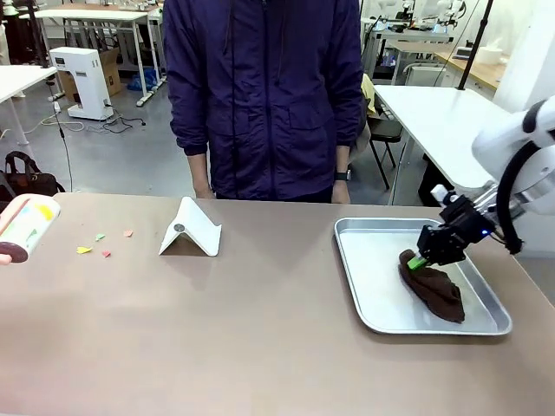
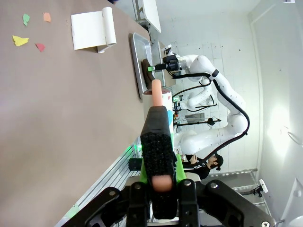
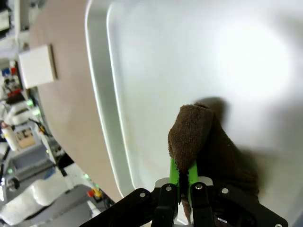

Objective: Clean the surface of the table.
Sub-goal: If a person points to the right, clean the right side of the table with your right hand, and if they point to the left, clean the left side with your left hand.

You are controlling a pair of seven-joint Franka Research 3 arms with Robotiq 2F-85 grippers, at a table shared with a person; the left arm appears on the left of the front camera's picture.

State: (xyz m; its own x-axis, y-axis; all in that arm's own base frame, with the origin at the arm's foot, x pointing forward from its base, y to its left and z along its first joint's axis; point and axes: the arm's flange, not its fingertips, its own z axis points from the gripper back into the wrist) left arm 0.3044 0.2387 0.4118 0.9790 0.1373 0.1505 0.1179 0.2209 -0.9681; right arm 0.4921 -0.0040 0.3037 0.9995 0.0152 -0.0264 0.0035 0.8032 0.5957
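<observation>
The brown table (image 1: 260, 347) carries a few small coloured paper scraps (image 1: 84, 250) at its left; they also lie on the table (image 2: 57, 118) in the left wrist view (image 2: 20, 40). My right gripper (image 1: 421, 258) is shut on the top of a dark brown cloth (image 1: 438, 290) that rests in the silver tray (image 1: 347, 227). The right wrist view has the green pads (image 3: 176, 172) pinching a fold of the cloth (image 3: 189, 127). My left gripper (image 2: 159, 118) is shut on the handle of a white sticky roller (image 2: 163, 97) with coloured scraps on it, seen at the left edge (image 1: 26, 227) above the table.
A white folded stand (image 1: 191, 230) sits on the table between the scraps and the tray. A person in a dark jacket (image 1: 260, 95) stands at the far edge, hands down. White tables and chairs stand behind.
</observation>
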